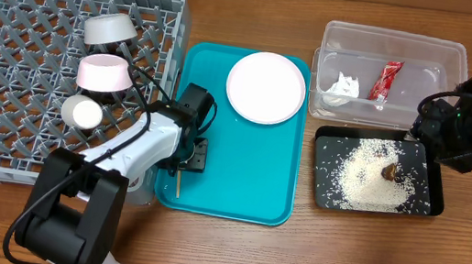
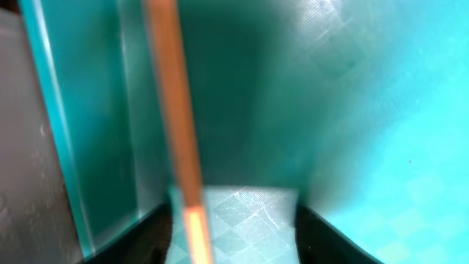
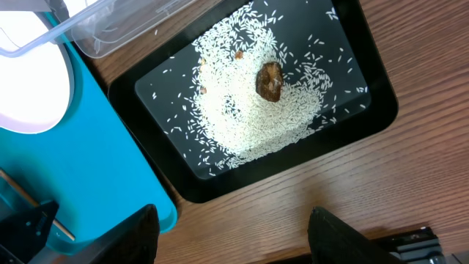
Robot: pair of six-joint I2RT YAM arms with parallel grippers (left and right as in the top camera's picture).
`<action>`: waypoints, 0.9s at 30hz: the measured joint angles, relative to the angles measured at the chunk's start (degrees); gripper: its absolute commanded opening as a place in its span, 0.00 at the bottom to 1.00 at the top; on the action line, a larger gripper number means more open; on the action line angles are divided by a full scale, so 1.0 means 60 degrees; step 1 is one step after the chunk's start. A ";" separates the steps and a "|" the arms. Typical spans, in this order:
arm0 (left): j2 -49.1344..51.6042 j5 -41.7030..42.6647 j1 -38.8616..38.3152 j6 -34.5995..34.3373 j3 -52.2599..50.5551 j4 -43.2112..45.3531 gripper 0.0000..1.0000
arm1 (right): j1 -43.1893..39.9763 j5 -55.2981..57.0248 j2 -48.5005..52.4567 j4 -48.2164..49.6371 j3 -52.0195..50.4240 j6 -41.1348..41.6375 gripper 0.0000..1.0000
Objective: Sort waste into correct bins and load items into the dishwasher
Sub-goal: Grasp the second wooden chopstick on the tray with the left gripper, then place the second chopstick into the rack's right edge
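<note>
My left gripper (image 1: 193, 156) is open and low over the left part of the teal tray (image 1: 255, 190). A wooden chopstick (image 2: 176, 125) lies between its fingers (image 2: 231, 235), close to the left one; its end shows in the overhead view (image 1: 179, 184). A white plate (image 1: 265, 86) lies on the teal tray. The grey dish rack (image 1: 8, 44) holds a white bowl (image 1: 110, 29), a pinkish bowl (image 1: 103, 73) and a white cup (image 1: 83, 111). My right gripper (image 3: 234, 242) is open and empty above the black tray (image 3: 366, 81).
The black tray (image 1: 425, 200) holds loose rice (image 3: 249, 117) and a brown lump (image 3: 270, 79). The clear tub (image 1: 395, 43) behind it holds a white tissue (image 1: 342, 87) and a red wrapper (image 1: 385, 82). The rack's right wall stands close to my left gripper.
</note>
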 measured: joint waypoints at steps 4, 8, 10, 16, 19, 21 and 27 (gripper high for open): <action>-0.0073 0.0029 0.0000 -0.0036 -0.0113 0.0087 0.04 | 0.0000 0.0000 0.0000 -0.0022 0.0000 -0.0004 0.67; -0.0106 0.0025 0.0000 -0.0087 -0.0113 0.0087 0.04 | 0.0000 0.0000 0.0000 -0.0033 0.0000 -0.0004 0.67; -0.0106 0.0029 0.0000 -0.0087 -0.0076 0.0036 0.04 | 0.0000 0.0004 0.0000 -0.0033 0.0000 0.0000 0.67; -0.0102 0.0029 0.0000 -0.0084 0.1078 -0.1209 0.04 | 0.0000 0.0004 0.0000 -0.0047 0.0000 0.0000 0.67; -0.0164 -0.0007 0.0051 0.0029 0.2200 -0.1861 0.04 | 0.0000 0.0000 0.0000 -0.0051 0.0000 -0.0004 0.67; -0.0299 -0.0047 0.0193 0.0171 0.2980 -0.2302 0.04 | 0.0000 0.0000 0.0000 -0.0047 0.0000 -0.0004 0.67; -0.0612 -0.0091 0.1322 0.1206 0.4528 -0.2801 0.04 | 0.0000 0.0000 0.0000 -0.0047 0.0000 -0.0004 0.67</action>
